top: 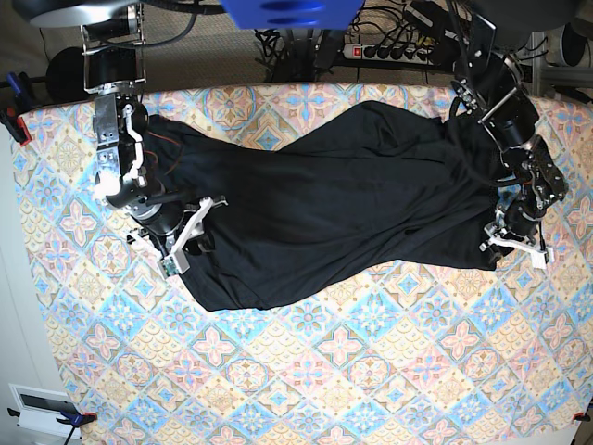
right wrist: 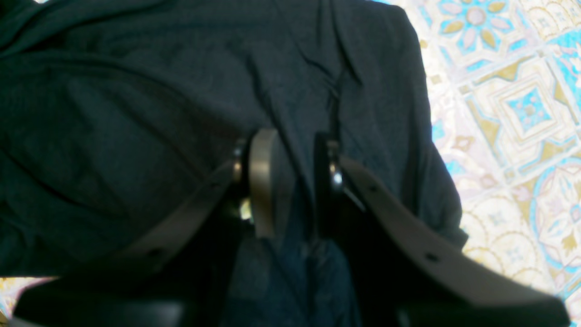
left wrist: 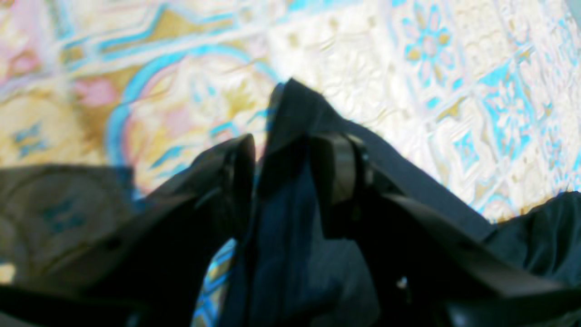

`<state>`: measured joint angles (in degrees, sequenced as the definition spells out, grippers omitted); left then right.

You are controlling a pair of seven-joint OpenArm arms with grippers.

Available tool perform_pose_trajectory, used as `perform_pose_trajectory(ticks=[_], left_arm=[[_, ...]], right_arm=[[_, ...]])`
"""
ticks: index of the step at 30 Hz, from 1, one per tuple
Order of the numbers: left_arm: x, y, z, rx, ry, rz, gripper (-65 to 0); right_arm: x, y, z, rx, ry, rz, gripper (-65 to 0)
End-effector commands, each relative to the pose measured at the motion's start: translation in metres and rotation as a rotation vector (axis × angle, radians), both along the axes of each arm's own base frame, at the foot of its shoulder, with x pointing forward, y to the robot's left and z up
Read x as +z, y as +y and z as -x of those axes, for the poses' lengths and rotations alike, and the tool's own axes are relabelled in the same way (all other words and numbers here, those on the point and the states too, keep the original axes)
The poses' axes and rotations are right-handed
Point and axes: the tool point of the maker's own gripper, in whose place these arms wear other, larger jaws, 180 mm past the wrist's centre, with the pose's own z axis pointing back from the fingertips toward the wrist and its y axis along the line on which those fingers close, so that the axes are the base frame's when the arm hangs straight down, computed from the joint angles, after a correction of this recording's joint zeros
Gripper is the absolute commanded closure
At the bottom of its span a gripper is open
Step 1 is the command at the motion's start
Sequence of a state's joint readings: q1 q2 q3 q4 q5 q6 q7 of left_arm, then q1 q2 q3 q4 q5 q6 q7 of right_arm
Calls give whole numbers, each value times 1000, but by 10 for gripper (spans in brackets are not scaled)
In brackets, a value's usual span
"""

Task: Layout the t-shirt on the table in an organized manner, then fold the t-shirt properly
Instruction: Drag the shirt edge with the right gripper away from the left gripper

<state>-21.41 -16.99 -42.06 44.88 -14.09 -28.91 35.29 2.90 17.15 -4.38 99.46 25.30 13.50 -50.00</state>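
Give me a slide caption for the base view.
Both grippers, left and right, are open at opposite ends of the black t-shirt stretched across the patterned table.

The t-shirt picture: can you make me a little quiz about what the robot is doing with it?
1. True or false: the t-shirt is already folded into a neat square.
2. What is the left gripper pinching? A) a towel B) black shirt fabric C) nothing
3. Fill in: the table cloth has a diamond-and-______ pattern.

Key: 1 false, it lies spread out and wrinkled between the arms. 2 C; the right gripper is empty too. 3 flower.
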Motion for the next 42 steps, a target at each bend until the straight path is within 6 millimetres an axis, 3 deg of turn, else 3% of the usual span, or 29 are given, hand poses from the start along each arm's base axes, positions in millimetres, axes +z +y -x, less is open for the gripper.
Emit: perform_pose_trajectory(ticks=[1, 5, 8, 9, 11, 14, 19, 25, 31, 38, 42], left_arm=[[-19, -15, 12, -52, 105, 6, -230], [-33, -52, 19, -167, 193, 45, -210], [-32, -77, 15, -278, 197, 39, -118], [-32, -76, 17, -298, 195, 34, -72], [-22, -70, 14, -312, 167, 23, 0], [-4, -59, 25, -347, 139, -30, 0], [51, -47, 44, -426, 46, -150, 0], [100, -34, 85, -528, -17, -233, 0], [139, 17, 130, -466, -48, -251, 0], [153, 54, 175, -491, 11, -343, 0], [155, 62, 181, -471, 23, -355, 0]], right_arm=[[17, -1, -10, 3, -57, -4, -137], [14, -3, -10, -2, -49, -4, -137], [11, -5, -10, -8, -41, -4, -137], [10, -6, -10, -10, -39, -4, -137], [12, -6, -12, -10, -45, -4, -137], [23, -4, -21, -5, -74, -4, -137], [34, -5, -31, -3, -102, -3, -137], [41, 1, -48, 15, -118, 7, -136], [49, 5, -69, 30, -126, 19, -133], [49, 19, -95, 79, -106, 58, -134], [44, 39, -102, 147, -86, 100, -140]])
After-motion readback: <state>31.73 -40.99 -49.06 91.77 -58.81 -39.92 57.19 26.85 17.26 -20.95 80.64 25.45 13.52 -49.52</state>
